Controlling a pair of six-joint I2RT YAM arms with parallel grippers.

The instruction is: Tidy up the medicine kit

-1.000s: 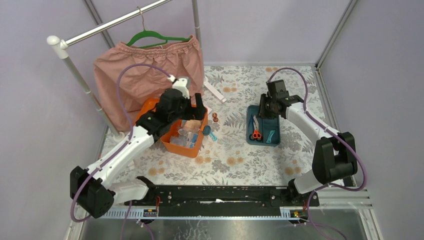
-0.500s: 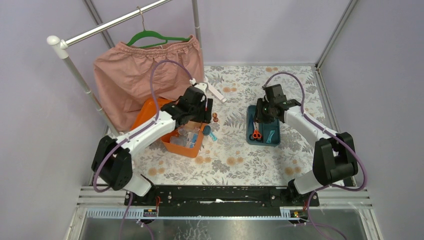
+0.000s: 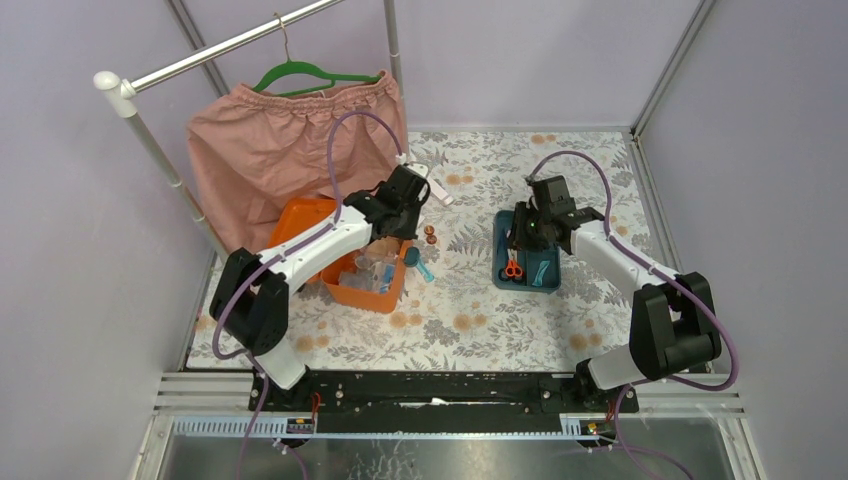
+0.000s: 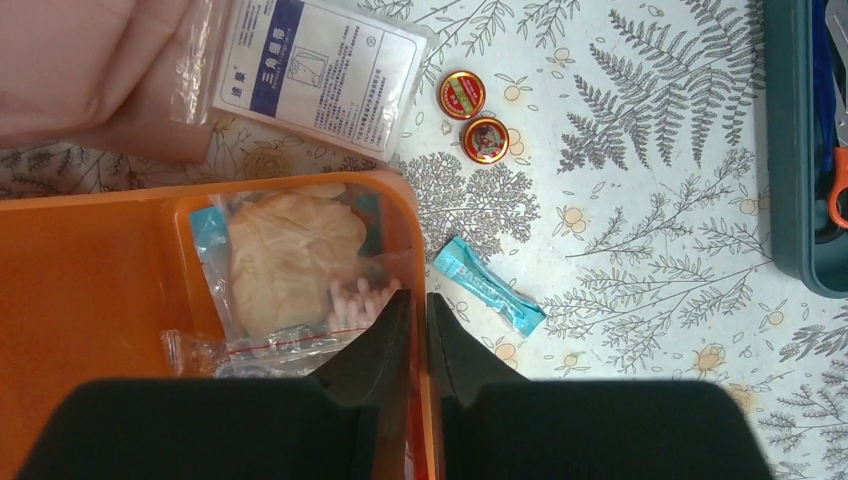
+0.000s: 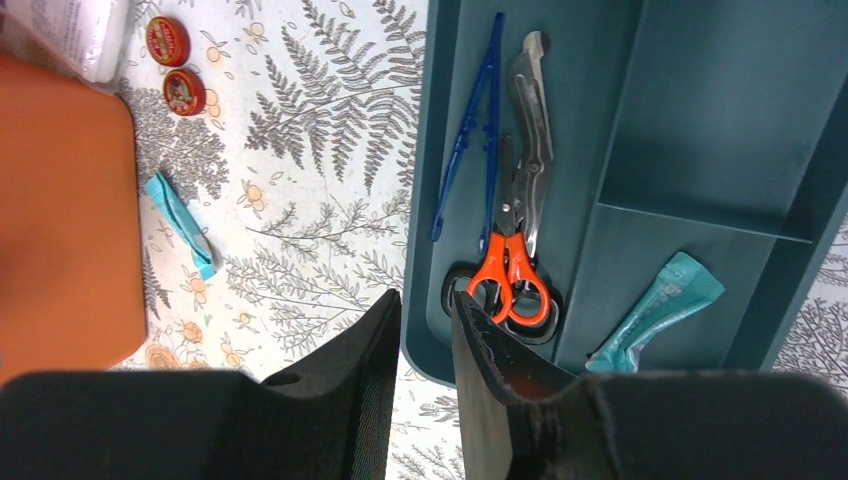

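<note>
The orange medicine kit box (image 3: 345,290) lies open at centre left, with bagged supplies (image 4: 290,250) inside it. My left gripper (image 4: 418,297) is shut on the box's right wall (image 4: 415,225), one finger inside and one outside. The dark teal insert tray (image 3: 548,276) sits apart on the right. It holds orange-handled scissors (image 5: 515,270), blue tweezers (image 5: 468,140) and a teal sachet (image 5: 660,310). My right gripper (image 5: 424,298) straddles the tray's left wall (image 5: 420,200), its fingers part open.
Between box and tray lie a teal sachet (image 4: 490,285) and two small red tins (image 4: 462,94). A white bagged packet (image 4: 315,70) rests beyond the box. A pink garment (image 3: 290,150) hangs from a rack at the back left, close behind the box.
My left arm came down to the box's right wall, and its gripper went from open to shut on that wall. The right arm barely moved.
</note>
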